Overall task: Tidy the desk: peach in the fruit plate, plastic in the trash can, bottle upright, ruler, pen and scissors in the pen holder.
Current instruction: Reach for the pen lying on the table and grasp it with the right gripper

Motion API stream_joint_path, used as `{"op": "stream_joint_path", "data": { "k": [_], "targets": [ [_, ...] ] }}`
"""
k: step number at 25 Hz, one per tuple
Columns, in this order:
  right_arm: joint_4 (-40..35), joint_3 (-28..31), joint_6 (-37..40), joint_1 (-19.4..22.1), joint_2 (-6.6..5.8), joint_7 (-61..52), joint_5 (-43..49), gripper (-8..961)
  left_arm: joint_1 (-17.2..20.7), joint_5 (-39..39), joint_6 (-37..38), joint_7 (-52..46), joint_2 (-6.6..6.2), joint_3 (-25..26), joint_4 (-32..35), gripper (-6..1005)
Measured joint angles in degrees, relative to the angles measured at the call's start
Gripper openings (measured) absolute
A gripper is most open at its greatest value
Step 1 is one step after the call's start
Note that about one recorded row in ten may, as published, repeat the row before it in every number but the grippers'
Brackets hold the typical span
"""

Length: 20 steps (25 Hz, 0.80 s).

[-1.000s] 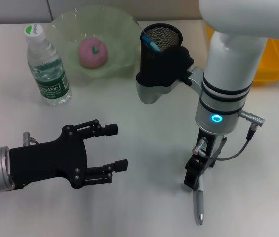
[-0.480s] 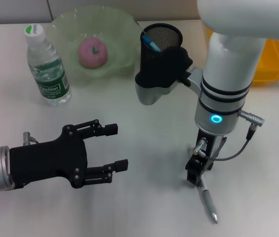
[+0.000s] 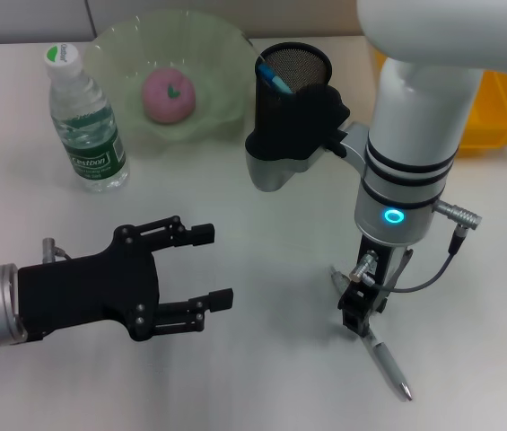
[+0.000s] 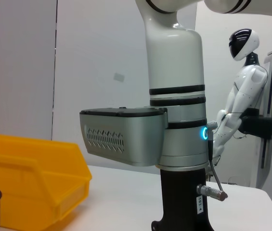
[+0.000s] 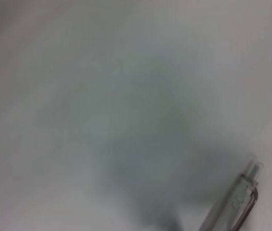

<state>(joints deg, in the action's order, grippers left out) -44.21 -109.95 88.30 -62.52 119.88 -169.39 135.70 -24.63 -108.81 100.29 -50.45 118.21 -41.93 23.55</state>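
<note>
A grey pen [image 3: 386, 361] lies slanted under my right gripper [image 3: 359, 314], which is part open around its upper part close to the table at the front right. The pen's clip end also shows in the right wrist view [image 5: 237, 199]. My left gripper [image 3: 213, 268] is open and empty, well above the table at the front left. The pink peach [image 3: 170, 94] sits in the green fruit plate [image 3: 217, 49]. The water bottle [image 3: 84, 121] stands upright left of the plate. The black mesh pen holder [image 3: 293, 76] holds a blue item [image 3: 273, 77]. Ruler, scissors and plastic are out of view.
A yellow bin [image 3: 497, 112] stands at the back right, also showing in the left wrist view [image 4: 30, 178]. My right arm's grey wrist housing [image 3: 275, 166] hangs in front of the pen holder. White table [image 3: 262, 251] lies between the two grippers.
The pen has swung in my right gripper: its lower tip moved right, and its upper end now shows left of the gripper. The left arm has not moved.
</note>
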Motion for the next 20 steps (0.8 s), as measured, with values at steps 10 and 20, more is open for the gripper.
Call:
{"op": "stream_joint_path", "data": {
  "k": [10,20],
  "targets": [
    [-0.08,-0.09,0.23,0.20,0.00,0.03,0.00,365,0.12,0.00,0.02,-0.27,-0.03,0.00,0.11,776],
    [-0.68,-1.23,0.55,0.57,0.00,0.03,-0.09,359,0.32,0.00,0.11,-0.28,-0.08,0.00,0.09,775]
  ]
}}
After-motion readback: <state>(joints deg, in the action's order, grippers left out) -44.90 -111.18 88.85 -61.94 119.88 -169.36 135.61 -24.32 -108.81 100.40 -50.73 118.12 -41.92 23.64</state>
